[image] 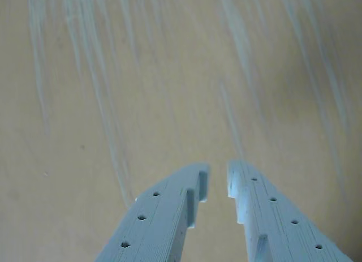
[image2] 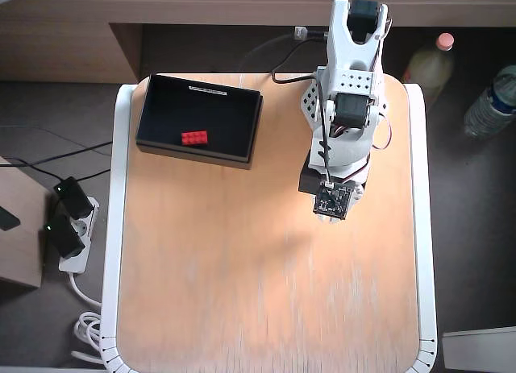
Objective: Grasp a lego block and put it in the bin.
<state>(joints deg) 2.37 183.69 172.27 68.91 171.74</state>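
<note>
Already the lego block (image2: 193, 137) lies inside the bin (image2: 251, 127), on its dark floor toward the near wall as the overhead view shows it, so the placing step looks done. The arm is folded back over the right half of the bench (image2: 242, 292), well apart from the bin. In the wrist view the gripper (image: 219, 185) points at bare wood, its two pale fingers (image: 169, 211) nearly together with only a narrow slit between the tips, and nothing pinched between them. What remains, I judge, is little more than resting the arm; if another block were to be fetched, none shows on the bench.

The block is a small bright red brick, rectangular, its studs faintly visible from above, lying flat with its long side roughly parallel to the bin's long walls. It touches no wall that I can make out.
</note>
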